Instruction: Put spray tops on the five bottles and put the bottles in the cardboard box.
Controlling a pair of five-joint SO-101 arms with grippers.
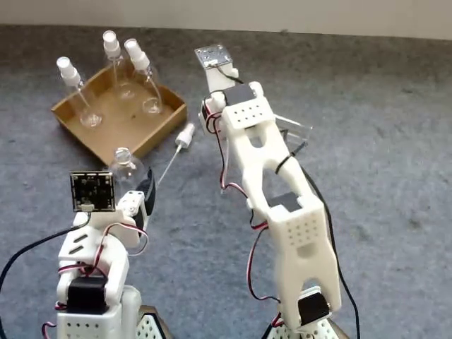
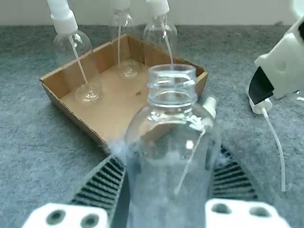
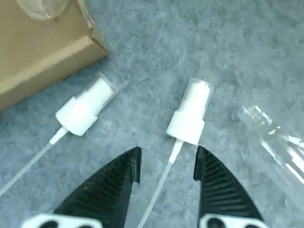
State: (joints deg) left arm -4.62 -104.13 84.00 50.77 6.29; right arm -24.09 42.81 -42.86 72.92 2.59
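Loose tops: We see two spray tops lying on the grey desk [image 1: 395, 141] just off the cardboard box's [image 1: 74, 116] near-right corner. The first spray top [image 3: 85, 111] is beside the box, and the second spray top [image 3: 189, 118] lies a little further towards the right edge. Both have thin tubes trailing towards the near edge.
Lying bottle: A clear bottle with no top [image 3: 275, 140] rests on its side, just beyond the second spray top on the side away from the box.
In the way: The right arm [image 1: 282, 198] stretches from the near edge across the middle of the desk. It lies between the lying bottle and everything else.
Right gripper: The right gripper [image 3: 167, 159] hangs low over the second spray top. Its jaws are apart, one on each side of the tube, and we see no contact with it.
Left gripper: The left gripper [image 2: 168, 161] is clamped on the body of an open bottle [image 2: 172, 90]. The bottle is upright, just off the box's near side, and its neck is bare.
Box: The cardboard box is a shallow tray towards the desk's far-left corner.
Box contents: Three capped bottles [image 1: 121, 74] stand upright inside. One is at the left end and two are close together along the far side. The part of the box floor nearest the open bottle is bare.
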